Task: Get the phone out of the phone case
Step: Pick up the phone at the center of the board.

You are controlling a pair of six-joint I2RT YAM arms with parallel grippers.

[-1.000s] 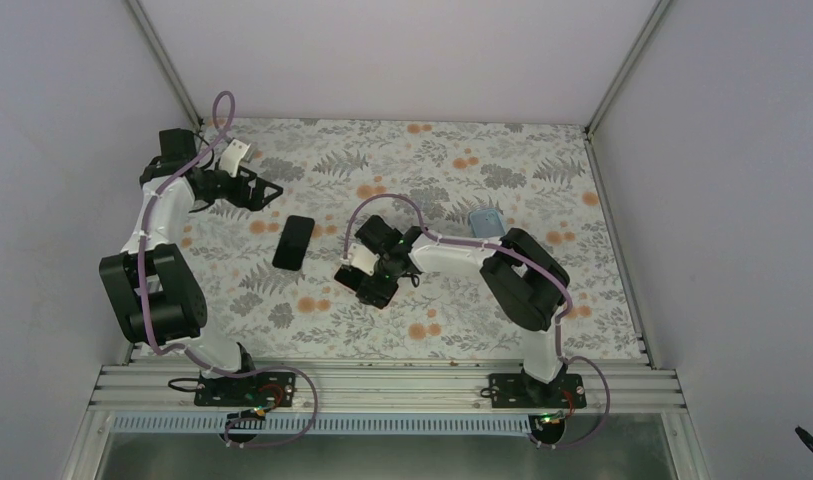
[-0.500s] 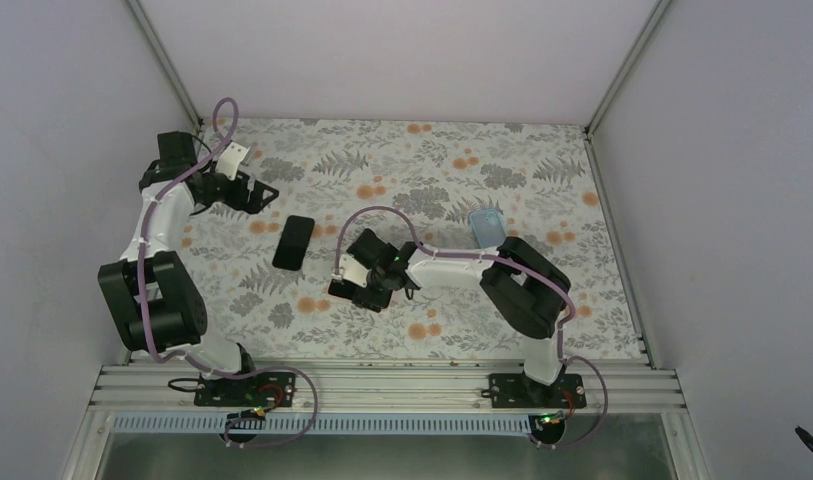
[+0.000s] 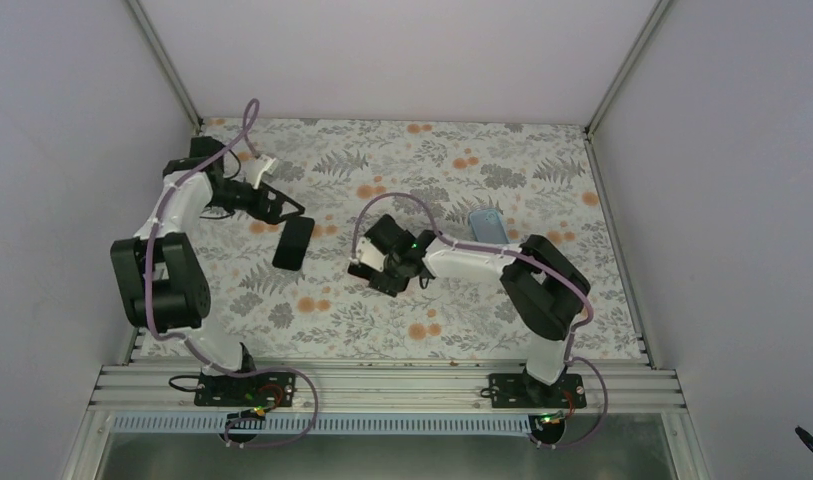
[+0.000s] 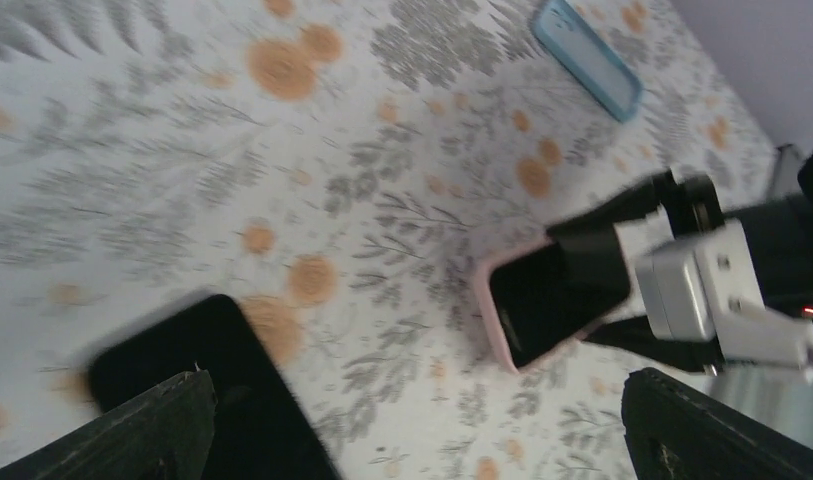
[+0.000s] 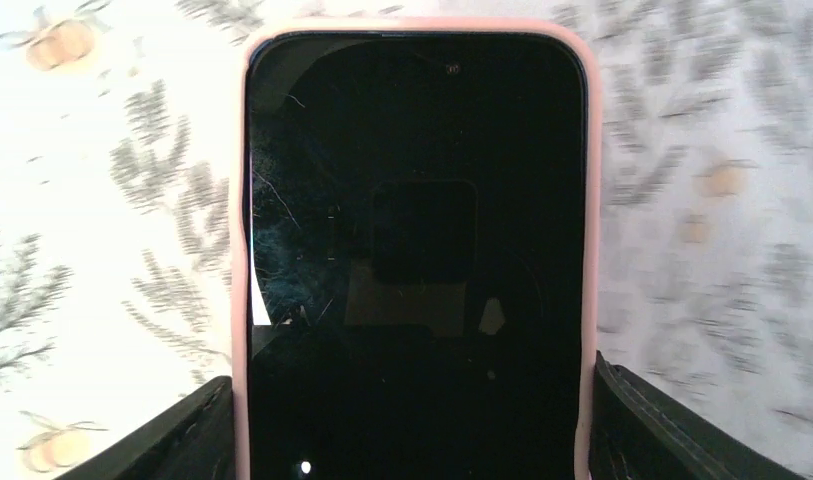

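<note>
Held the pink phone case (image 5: 239, 350) by its two long edges in the right gripper (image 3: 374, 272), closed against it, near the middle of the counter (image 3: 452, 320). Had the phone (image 5: 412, 250) seated inside, dark screen up. Hung the left gripper (image 3: 287, 210) wide open and empty over a second black phone (image 3: 293, 243) at centre left. Showed a blue case (image 3: 487, 225) lying right of centre.
</note>
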